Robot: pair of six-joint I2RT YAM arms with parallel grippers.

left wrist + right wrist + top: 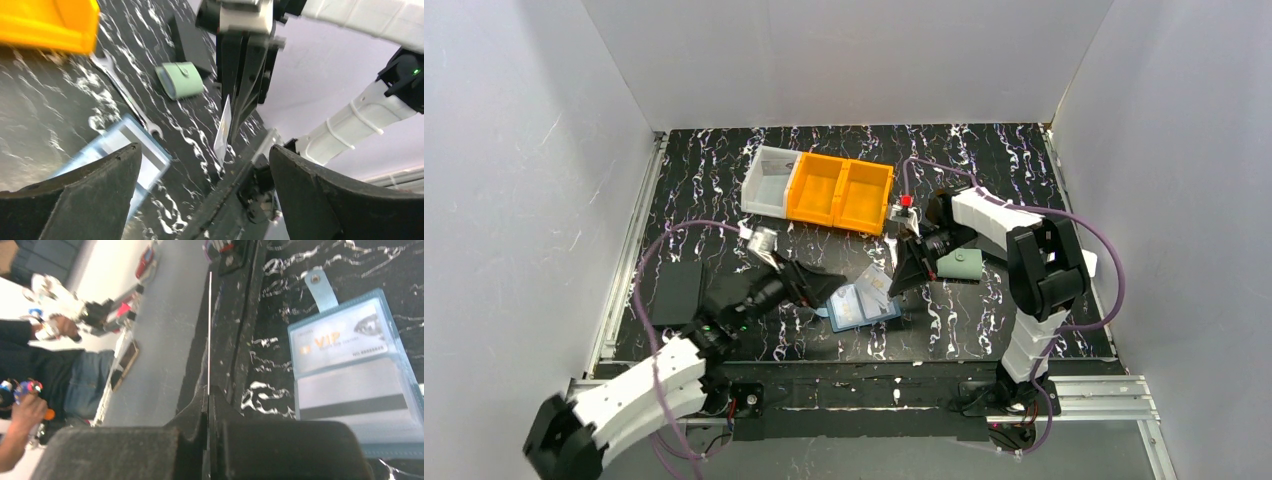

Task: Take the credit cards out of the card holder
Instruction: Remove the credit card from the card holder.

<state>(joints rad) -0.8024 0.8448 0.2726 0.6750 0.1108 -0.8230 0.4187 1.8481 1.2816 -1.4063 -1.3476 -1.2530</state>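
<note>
The blue card holder (854,312) lies open on the black marbled table, flap out. The right wrist view shows the card holder (407,372) with a VIP credit card (340,342) and a striped card (350,399) in its clear pockets. My right gripper (904,272) is shut on one pale credit card (879,282), held on edge just above the holder's right side. In the right wrist view this card (209,330) is a thin white line rising from the closed gripper (208,392). My left gripper (822,285) is open and empty beside the holder's left edge (125,150).
A white bin (769,180) and two orange bins (839,193) stand at the back. A grey-green snap wallet (959,265) lies right of my right gripper. A wrench (125,95) lies by the holder. A black box (676,292) sits at the left.
</note>
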